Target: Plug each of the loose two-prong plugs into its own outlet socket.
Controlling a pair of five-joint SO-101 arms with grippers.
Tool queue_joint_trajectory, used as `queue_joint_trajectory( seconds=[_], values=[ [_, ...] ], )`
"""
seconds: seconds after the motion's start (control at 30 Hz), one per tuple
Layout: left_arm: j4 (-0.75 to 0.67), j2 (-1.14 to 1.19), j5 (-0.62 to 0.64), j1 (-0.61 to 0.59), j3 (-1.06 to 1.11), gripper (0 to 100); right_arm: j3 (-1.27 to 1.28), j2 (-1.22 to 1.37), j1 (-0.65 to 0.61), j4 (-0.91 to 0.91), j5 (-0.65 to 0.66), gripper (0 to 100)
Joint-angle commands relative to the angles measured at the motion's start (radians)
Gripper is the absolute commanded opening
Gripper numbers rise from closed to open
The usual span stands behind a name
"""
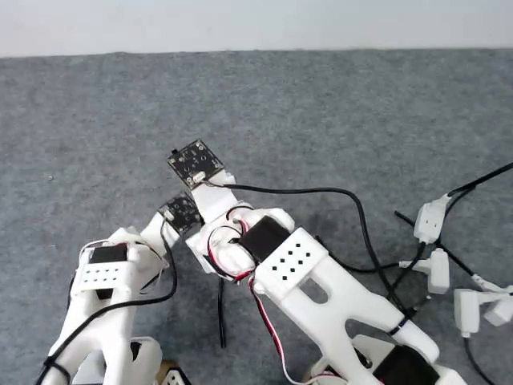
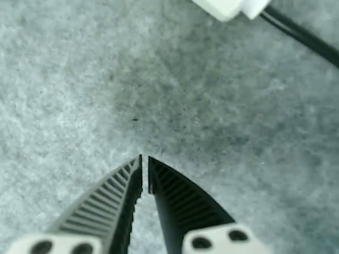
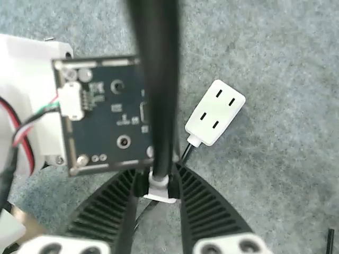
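From my end this reads as a robotics lab bench, not a home or a shop. The desk (image 1: 361,104) is covered edge to edge in grey felt-like matting, with a plain white wall (image 1: 256,24) along its far side. One white plastic arm (image 1: 337,289) stands at the near edge beside another (image 1: 104,281), with red and black wiring (image 1: 215,250) left exposed and a bare circuit board (image 1: 195,163) mounted uncased. A black cable (image 1: 321,191) trails loose across the matting. On the right lie corded white plugs (image 1: 437,269), and my right wrist view catches a white outlet socket (image 3: 214,112).
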Motion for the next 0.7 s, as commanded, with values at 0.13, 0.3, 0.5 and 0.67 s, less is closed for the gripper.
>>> queue_joint_trajectory(
  seconds=[0.13,0.3,0.5,0.67],
  values=[
    [-0.025,-0.025,0.017,0.008,-0.008,1,-0.037,0.039,0.004,-0.038,-0.008,0.8],
    [-0.098,-0.025,0.175,0.002,-0.005,1,-0.034,0.045,0.09,-0.12,-0.028,0.8],
    [-0.101,-0.025,0.176,-0.034,-0.008,1,-0.032,0.143,0.145,-0.312,-0.026,0.8],
    [-0.101,-0.025,0.176,-0.034,-0.008,1,-0.034,0.243,0.18,-0.47,-0.025,0.8]
  ],
)
